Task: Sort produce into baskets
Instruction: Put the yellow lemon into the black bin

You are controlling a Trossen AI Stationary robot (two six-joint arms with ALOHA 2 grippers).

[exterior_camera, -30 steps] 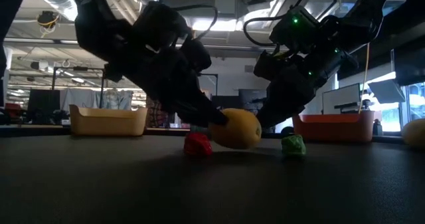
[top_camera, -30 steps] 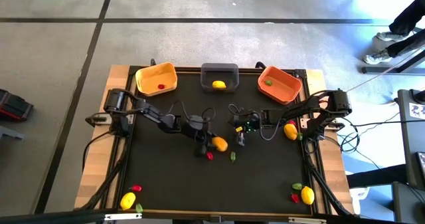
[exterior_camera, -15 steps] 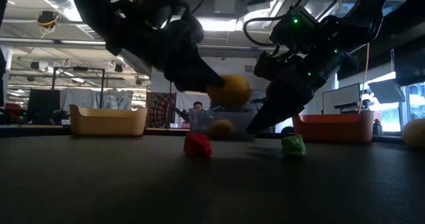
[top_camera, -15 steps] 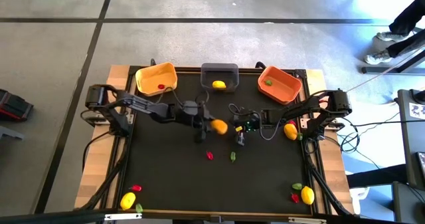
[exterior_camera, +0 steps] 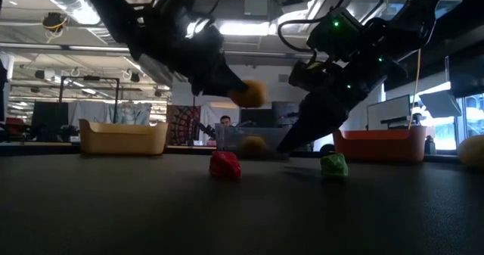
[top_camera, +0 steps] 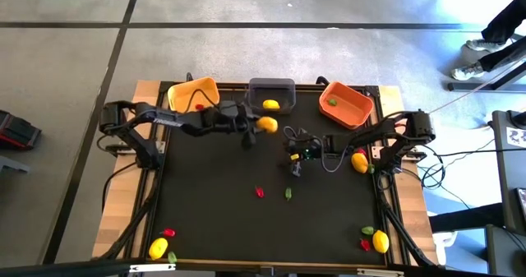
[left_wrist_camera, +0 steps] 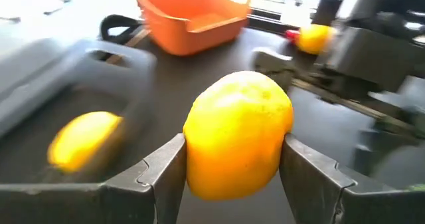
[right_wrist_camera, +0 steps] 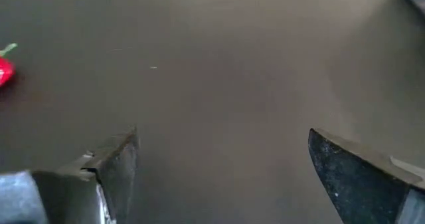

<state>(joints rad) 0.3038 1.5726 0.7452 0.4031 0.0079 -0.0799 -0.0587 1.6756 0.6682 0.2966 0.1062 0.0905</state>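
Left gripper: clamping a yellow lemon between both fingers, hovering at upper centre of the high view.
Lemon's place: lifted off the table, just below the dark grey basket, which is already holding one lemon.
Right gripper: fingers spread wide, holding nothing, waiting low at centre.
Step in hand: carrying the lemon toward the grey basket, seemingly.
Next move: needing travel over the rim, then release.
Loose pieces: red piece and green piece lying below centre.
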